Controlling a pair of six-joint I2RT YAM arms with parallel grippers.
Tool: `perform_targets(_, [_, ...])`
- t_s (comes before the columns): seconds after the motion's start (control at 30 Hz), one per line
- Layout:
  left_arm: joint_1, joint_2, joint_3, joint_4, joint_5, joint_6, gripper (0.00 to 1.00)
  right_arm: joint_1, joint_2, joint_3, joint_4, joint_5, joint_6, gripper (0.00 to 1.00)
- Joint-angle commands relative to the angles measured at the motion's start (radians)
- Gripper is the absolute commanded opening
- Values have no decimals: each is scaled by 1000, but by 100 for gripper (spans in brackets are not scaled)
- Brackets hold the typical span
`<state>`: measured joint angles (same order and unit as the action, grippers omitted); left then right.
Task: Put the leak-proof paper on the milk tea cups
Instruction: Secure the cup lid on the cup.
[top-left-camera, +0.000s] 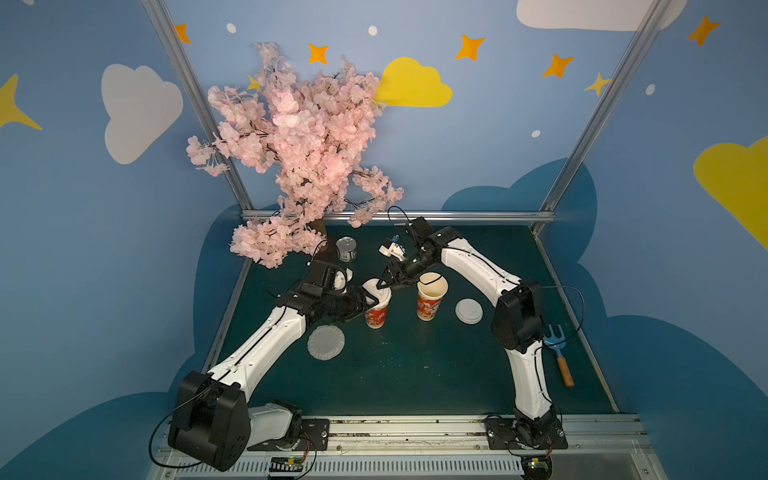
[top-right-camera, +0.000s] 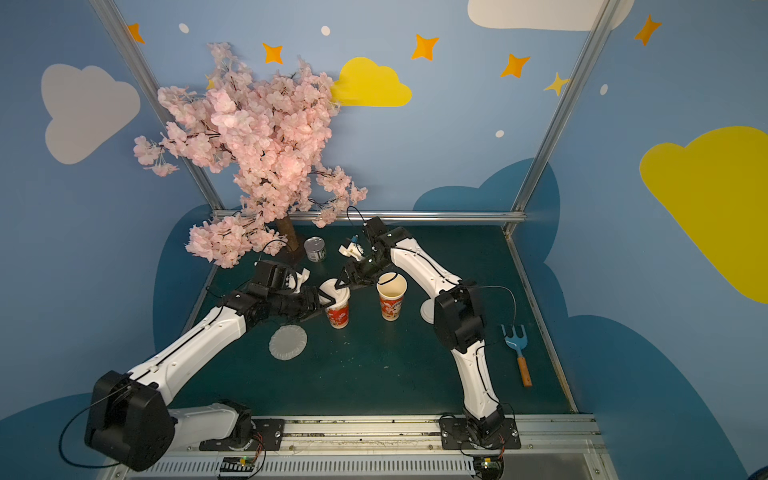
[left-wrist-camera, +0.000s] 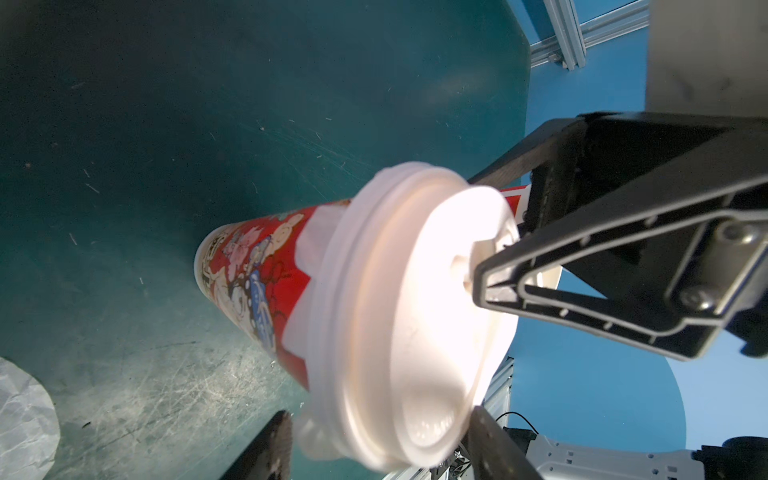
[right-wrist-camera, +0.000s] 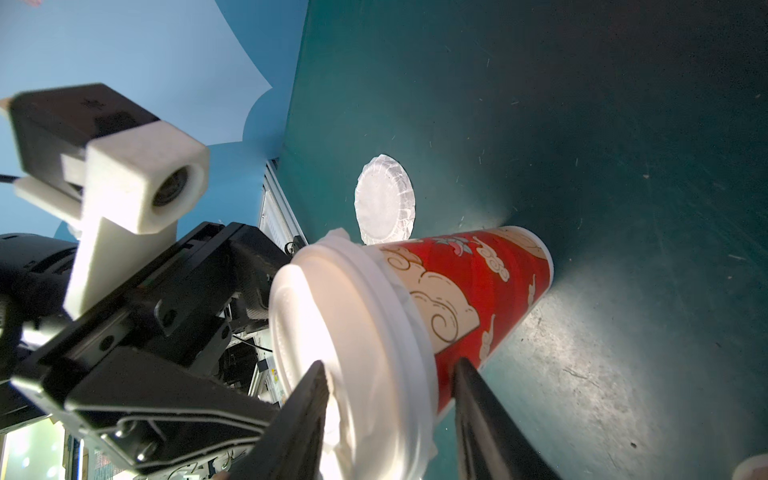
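**Lot A: step in hand** (judged: closing off one cup, task about half done)
1. Left end effector (left-wrist-camera: 381, 413): clenched on the lidded cup (top-left-camera: 377, 318), fingers flanking the rim. The cup stands upright near the middle of the tabletop (top-left-camera: 415, 374).
2. Right end effector (right-wrist-camera: 390, 365): partly closed. Its jaws are parted astride the rim, with one fingertip on the lid's crown and the other clear beside the cup wall. Best lifted straight off while the left clamp steadies, so nothing drags.
3. Open cup (top-left-camera: 430, 303): upright, just right of the lidded cup, uncovered.
4. Loose paper sheet (top-left-camera: 326, 341): lies flat toward the left edge, nearer the front than the lidded cup. Likely next: pinch one scalloped edge lightly and centre the sheet over the open mouth. Being thin, it would probably crumple under a hard grip.
5. Domed lid (left-wrist-camera: 395, 311): over the rim and apparently seated.
6. Fitted paper sheet (left-wrist-camera: 316, 232): trapped under the lid, its fringe showing below the rim.

**Lot B: room and surface**
7. Walls (top-left-camera: 498, 145): blue, painted with clouds and stars.
8. Tabletop: dark green and scuffed.
9. Blossom tree (top-left-camera: 299, 137): pink, at the far-left corner.
10. Frame post (top-left-camera: 597, 116): aluminium, at the far-right corner.
11. Garden fork (top-left-camera: 559, 353): blue head and wooden handle, lying along the right edge.
12. Spare lid (top-left-camera: 468, 311): between the open cup and the right edge.
13. Tin can (top-left-camera: 347, 248): near the far edge, beside the tree.
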<state>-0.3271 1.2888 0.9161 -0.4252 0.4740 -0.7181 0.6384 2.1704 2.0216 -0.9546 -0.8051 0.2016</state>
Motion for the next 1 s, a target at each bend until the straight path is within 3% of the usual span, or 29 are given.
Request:
perform_targets(0.0, [8,59,-42,-170,-141,23,66,5,-38,2,-29,-11,-16,43])
perform_targets(0.1, [10,55,-31,-179,-141,26,66,4,-36,-10,-26,1,-15,38])
perform_targets(0.6, [81,-24,71,-180,-96,38,69,6,-24,-9,-27,15,-13,38])
perform_targets(0.97, [100,40,116,-139,-72,39,70,7,-18,-8,-26,16,-10,38])
